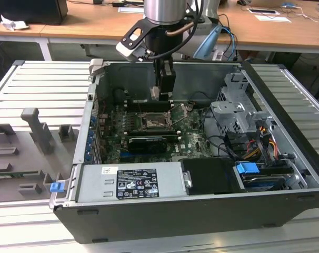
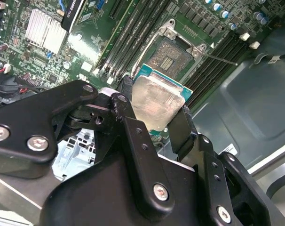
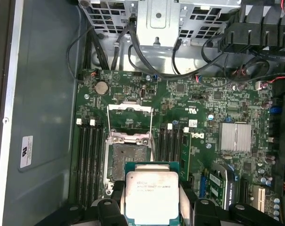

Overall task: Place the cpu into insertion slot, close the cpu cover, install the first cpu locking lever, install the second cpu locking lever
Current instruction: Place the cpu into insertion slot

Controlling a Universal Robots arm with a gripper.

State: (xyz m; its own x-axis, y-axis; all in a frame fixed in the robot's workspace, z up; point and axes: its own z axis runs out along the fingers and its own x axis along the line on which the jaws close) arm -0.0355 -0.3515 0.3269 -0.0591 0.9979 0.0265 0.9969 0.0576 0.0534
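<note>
My gripper [image 2: 153, 103] is shut on the cpu [image 2: 157, 99], a flat square chip with a pale metal top, held by two opposite edges between the black fingers [image 3: 117, 194]. In the exterior view the gripper [image 1: 162, 88] hangs inside the open computer case, a little above the motherboard. The insertion slot [image 3: 127, 157] lies uncovered on the green board just beyond the cpu [image 3: 152, 192], which overlaps its near edge in the first wrist view. The cpu cover [image 3: 130, 110] is a thin silvery frame flipped open past the socket. A thin locking lever [image 2: 222, 60] sticks out beside the insertion slot [image 2: 173, 54].
Long black memory slots [image 3: 88, 160] flank the socket on both sides. A finned heatsink [image 3: 235, 136] and a black card [image 1: 147, 144] sit nearby. Cables [image 3: 147, 61] and a metal drive cage [image 1: 236, 108] crowd one end; the power supply [image 1: 130, 182] and case walls [image 1: 96, 89] close in.
</note>
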